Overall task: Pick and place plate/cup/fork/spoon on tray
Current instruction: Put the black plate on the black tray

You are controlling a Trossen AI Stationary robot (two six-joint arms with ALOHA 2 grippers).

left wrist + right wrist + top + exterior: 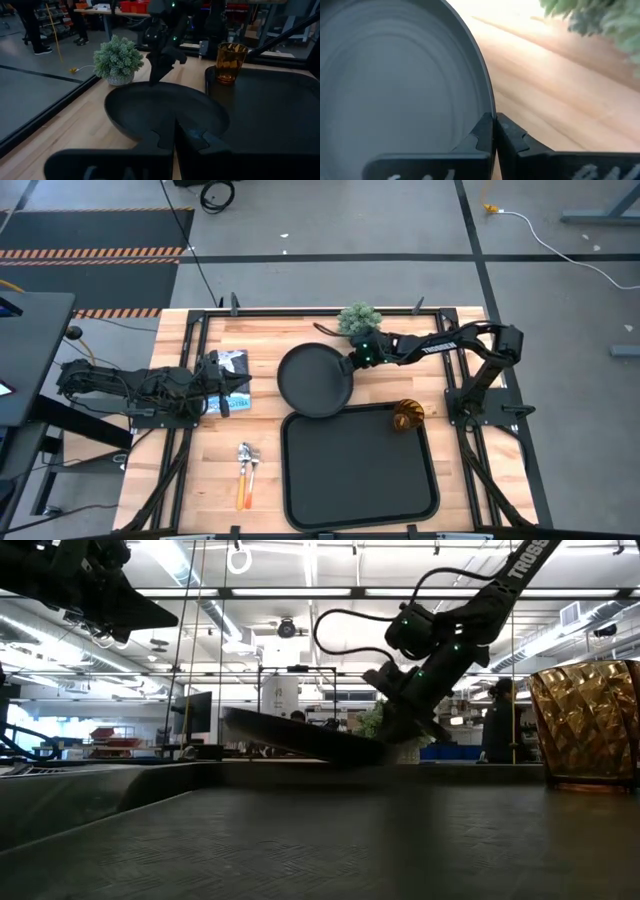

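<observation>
Gripping the plate [314, 380] by its rim, just beyond the tray [360, 470] — right gripper [354, 362], high view. Low view: plate tilted, one edge raised. Right wrist view: fingers pinch the thin rim — likely stiff, light, slippery. Left gripper [175, 131]: pressed together, idle.

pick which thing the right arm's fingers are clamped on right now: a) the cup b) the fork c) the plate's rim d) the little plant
c: the right gripper is shut on the rim of the plate, tipping it up off the table in the low view, while the cup stands on the tray and the fork lies untouched on the wood.
</observation>
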